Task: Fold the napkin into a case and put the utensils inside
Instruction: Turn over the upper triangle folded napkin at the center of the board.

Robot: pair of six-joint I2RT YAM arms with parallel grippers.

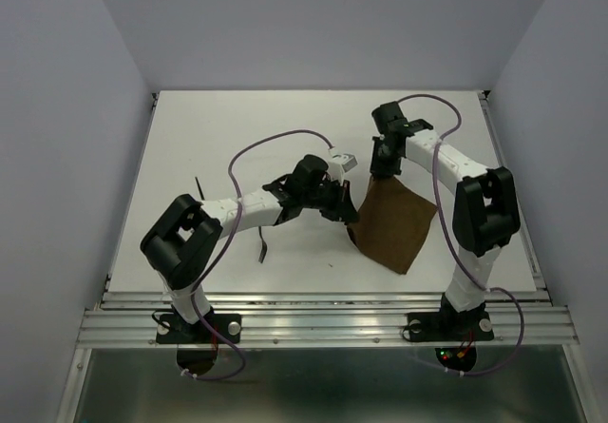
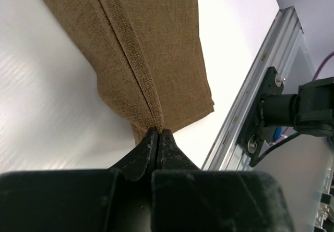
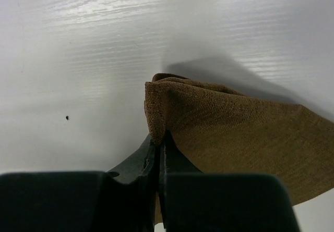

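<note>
Pulling unevenly could slip the napkin (image 1: 394, 225), held right of centre, from your left gripper (image 2: 158, 134) or right gripper (image 3: 159, 137); both jaws clamp only a thin edge, so the fold would collapse.

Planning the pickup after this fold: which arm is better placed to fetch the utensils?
Left, probably. The utensils lie beside its forearm, while the right hand pinches the napkin's far corner, farther from them. The left hand must release first.

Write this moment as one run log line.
left gripper: shut on napkin | right gripper: shut on napkin | utensils: lying apart from napkin
</note>
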